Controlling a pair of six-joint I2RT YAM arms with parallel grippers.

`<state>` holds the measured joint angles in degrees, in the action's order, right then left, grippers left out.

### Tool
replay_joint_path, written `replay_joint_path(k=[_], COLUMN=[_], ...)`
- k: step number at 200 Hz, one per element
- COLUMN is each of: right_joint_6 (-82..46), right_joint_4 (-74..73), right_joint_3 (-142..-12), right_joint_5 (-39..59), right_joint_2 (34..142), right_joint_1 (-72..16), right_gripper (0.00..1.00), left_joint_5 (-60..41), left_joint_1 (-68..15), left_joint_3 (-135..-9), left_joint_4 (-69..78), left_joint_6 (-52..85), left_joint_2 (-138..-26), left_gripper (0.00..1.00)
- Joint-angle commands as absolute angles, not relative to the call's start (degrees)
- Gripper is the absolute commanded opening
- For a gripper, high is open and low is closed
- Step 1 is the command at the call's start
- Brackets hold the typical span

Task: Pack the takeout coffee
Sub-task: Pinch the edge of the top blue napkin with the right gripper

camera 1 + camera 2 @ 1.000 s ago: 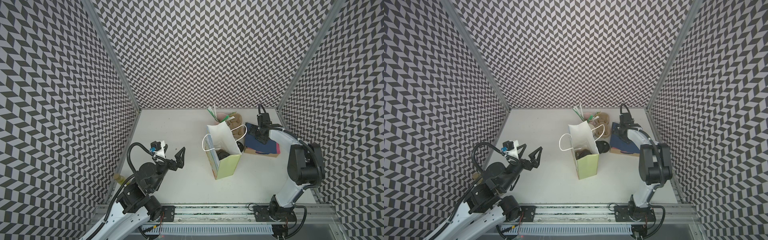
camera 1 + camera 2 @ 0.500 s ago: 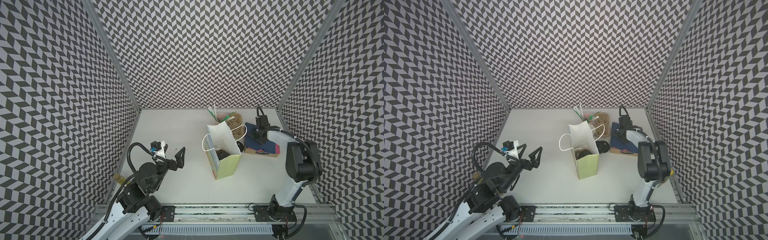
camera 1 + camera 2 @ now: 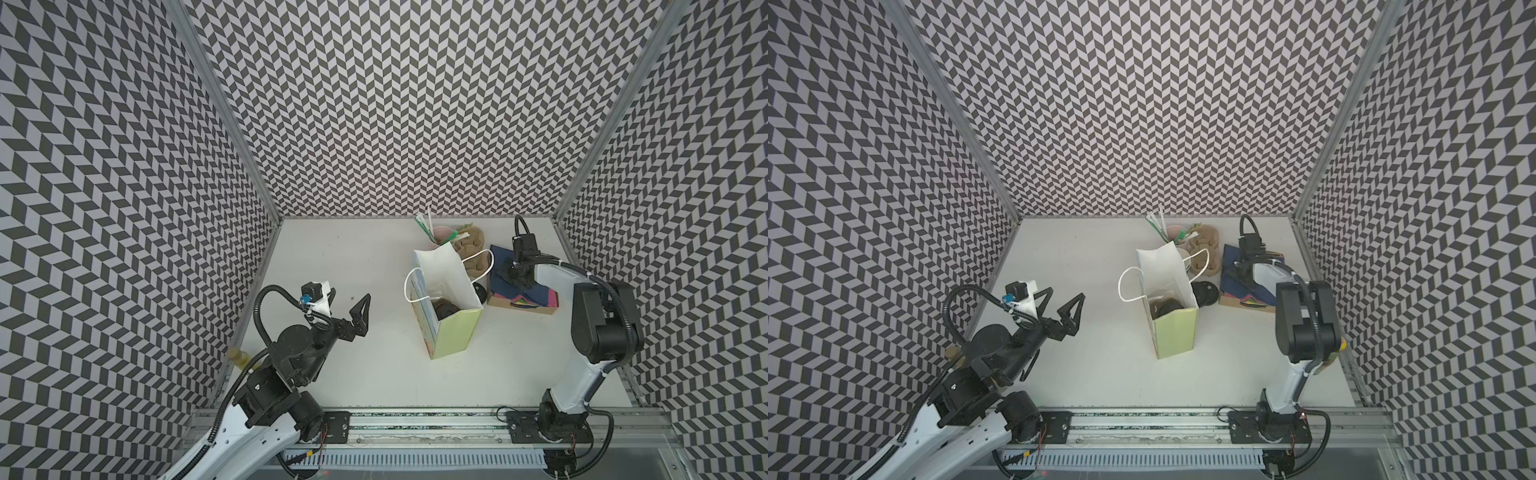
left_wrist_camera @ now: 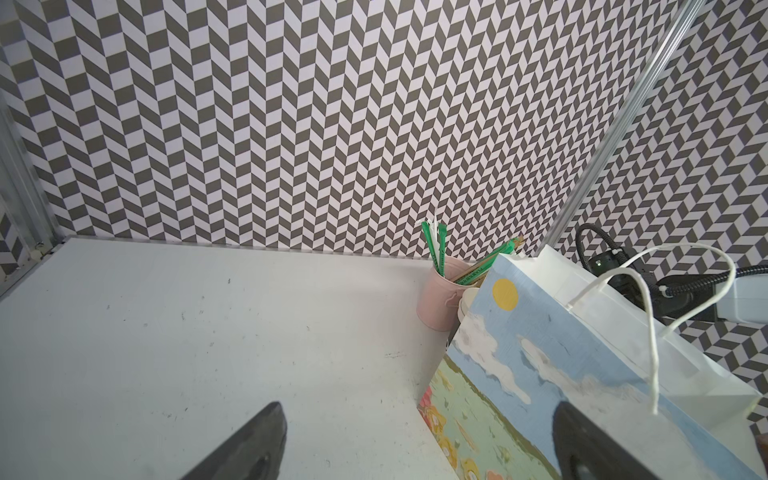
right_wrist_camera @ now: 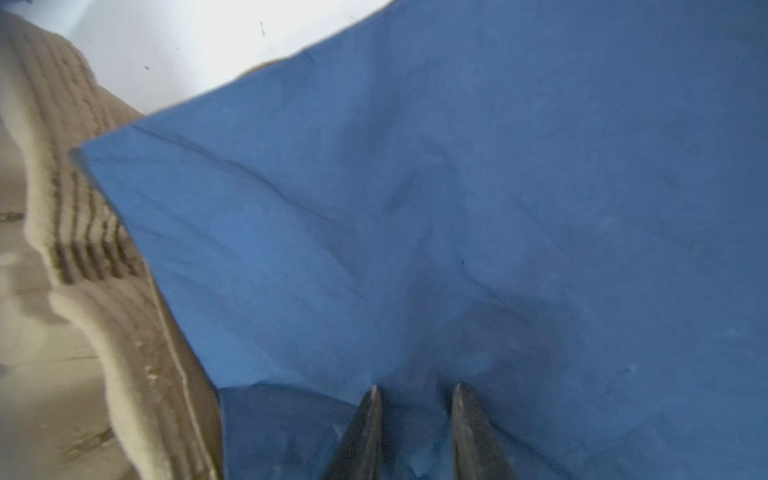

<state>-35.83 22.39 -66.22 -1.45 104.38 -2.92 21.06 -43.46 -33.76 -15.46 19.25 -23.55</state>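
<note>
A white tabletop, flecked with small dark marks in the left wrist view, is the floor of a booth whose three walls carry a black-and-white chevron print. Bare metal posts stand at the two back corners, and a metal rail along the front edge bears both arm bases. Right of the middle a gift bag stands open, white inside, green on its near side, cord handles loose. Low inside it shows a round black lid, seemingly the takeout coffee; another round black thing sits on the table just beside the bag. Behind the bag are a pink cup of straws and tan pulp carriers. The left gripper hovers over bare table, well apart from the bag, fingers spread wide. The right gripper is down on a blue napkin, its tips nearly together with a narrow gap; whether they pinch the paper I cannot tell
</note>
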Motion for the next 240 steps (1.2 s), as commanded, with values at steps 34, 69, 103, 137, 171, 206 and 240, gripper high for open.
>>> replay_joint_path(k=[34,69,103,137,171,206,240], right_joint_6=[-36.10,-36.30,-35.51,-33.74,-33.18,-32.78,-32.52], right_joint_4=[21.80,22.65,21.45,21.92,22.88,22.66,23.87], right_joint_3=[-64.93,-65.13,-64.10,-64.39,-64.38,-63.63,-63.81], right_joint_5=[0.69,1.02,3.33,6.08,3.23,1.01,-3.08], right_joint_2=[99.29,96.32,93.77,94.29,95.33,96.20,96.50], right_joint_1=[-2.97,-2.97,-3.10,-5.03,-7.70,-9.81,-11.56], right_gripper=[0.11,0.01,0.00,0.23,0.51,0.51,0.48], left_joint_5=[20.48,20.39,20.47,20.40,20.48,20.64,20.57], left_joint_1=[-43.24,-43.20,-43.24,-43.18,-43.24,-43.24,-43.24], left_joint_3=[-32.89,-32.87,-32.87,-32.92,-32.93,-32.90,-32.92], left_joint_4=[-13.97,-13.89,-13.89,-13.89,-13.97,-13.97,-14.02], left_joint_6=[19.01,18.98,18.98,18.92,18.91,18.90,18.90], left_joint_2=[-23.36,-23.31,-23.14,-23.29,-23.14,-22.98,-23.05], left_gripper=[1.00,1.00,1.00,1.00,1.00,1.00,1.00])
